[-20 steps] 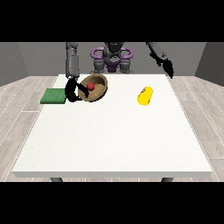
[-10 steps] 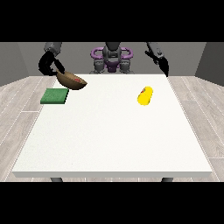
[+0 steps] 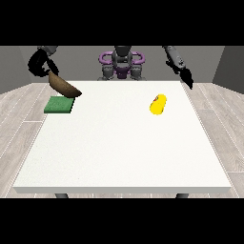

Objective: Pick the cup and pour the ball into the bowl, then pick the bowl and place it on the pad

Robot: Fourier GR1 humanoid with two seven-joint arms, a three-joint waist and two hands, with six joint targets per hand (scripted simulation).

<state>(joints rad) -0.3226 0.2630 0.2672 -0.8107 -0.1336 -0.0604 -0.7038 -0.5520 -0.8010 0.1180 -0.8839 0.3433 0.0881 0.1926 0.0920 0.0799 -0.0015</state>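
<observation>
The brown bowl [image 3: 64, 86] is held tilted in the air above the green pad [image 3: 59, 104], not touching it. It is gripped at its upper rim by the hand at the view's left [image 3: 46, 68], fingers apparently curled round the rim, though the detail is small. The yellow cup [image 3: 158, 104] lies on its side on the white table [image 3: 119, 152], well apart. The hand at the view's right [image 3: 187, 77] is raised, holding nothing, fingers pointed down.

Bare test room, large white table [image 3: 119, 152], grey walls [image 3: 81, 62], pale plank floor [image 3: 21, 114]

white table [image 3: 119, 152] | green pad [image 3: 59, 105] far corner | yellow cup [image 3: 158, 104] on side
</observation>
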